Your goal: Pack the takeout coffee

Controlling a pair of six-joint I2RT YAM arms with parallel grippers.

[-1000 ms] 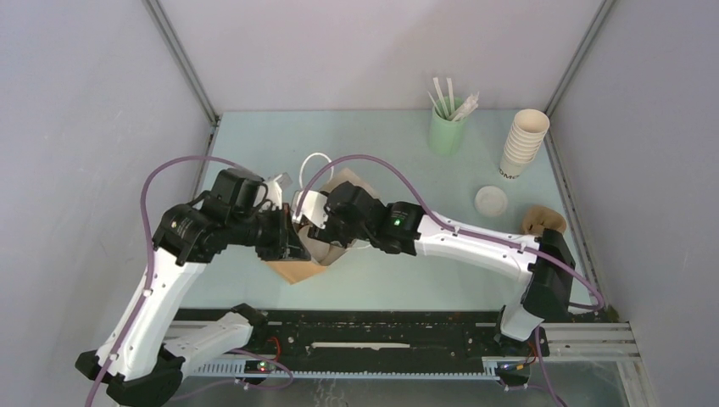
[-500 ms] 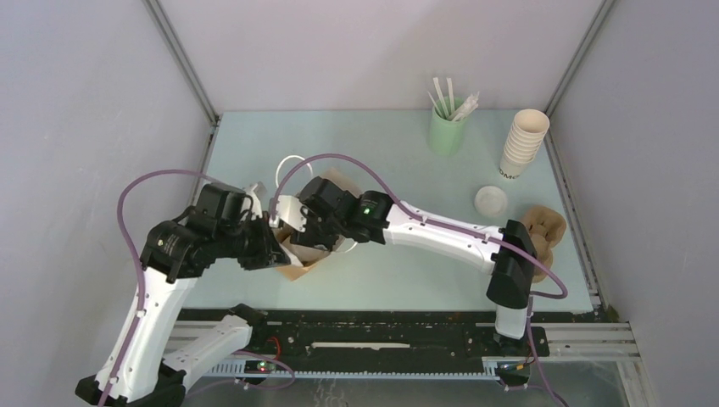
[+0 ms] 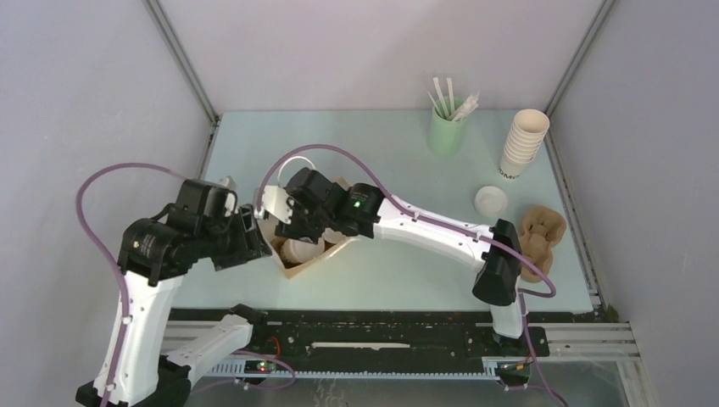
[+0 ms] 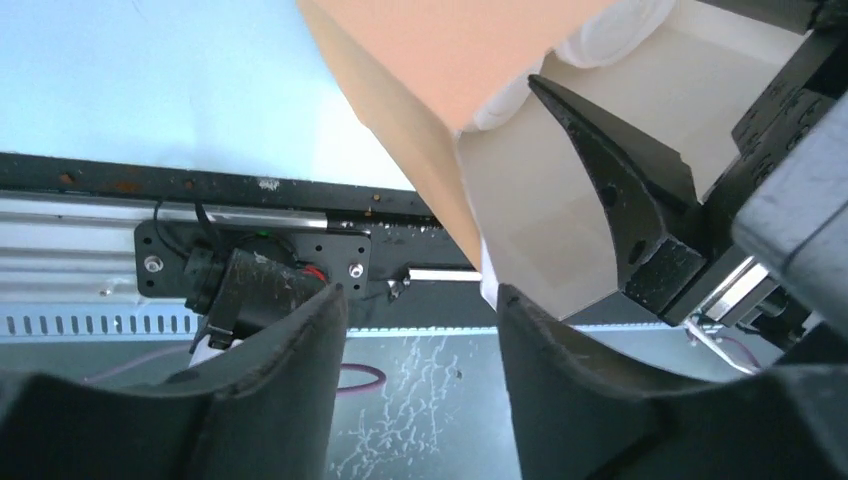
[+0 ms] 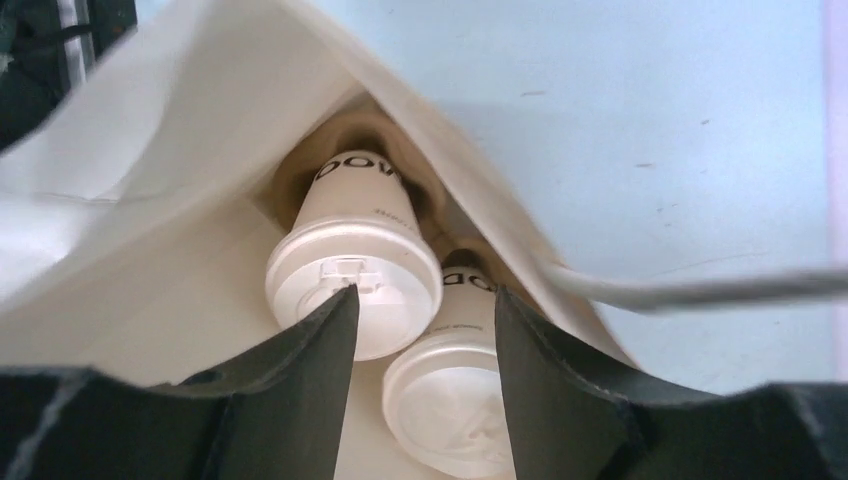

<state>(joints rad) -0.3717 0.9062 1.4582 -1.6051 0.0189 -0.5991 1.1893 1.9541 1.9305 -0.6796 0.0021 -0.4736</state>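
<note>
The brown paper bag (image 3: pixel 298 270) lies tipped left of the table's middle, its mouth toward the arms. Inside it lie the takeout coffee cups, one cup (image 5: pixel 350 265) beside the other cup (image 5: pixel 450 400), both with white lids on. In the top view a white lid (image 3: pixel 301 250) shows in the bag's mouth. My right gripper (image 5: pixel 423 292) is open at the mouth, its fingers apart over the cups and holding nothing. My left gripper (image 4: pixel 418 300) is open and empty just left of the bag (image 4: pixel 420 60), off its edge.
A green cup of white sticks (image 3: pixel 447 127) and a stack of lidless cups (image 3: pixel 521 144) stand at the back right. A loose white lid (image 3: pixel 491 200) and a brown pulp carrier (image 3: pixel 543 233) lie on the right. The bag's white handle (image 5: pixel 700 290) trails out.
My left gripper has opened and come off the bag's edge, drawing back to the left. The right arm and the bag have shifted left, and a cup lid now shows in the bag's mouth.
</note>
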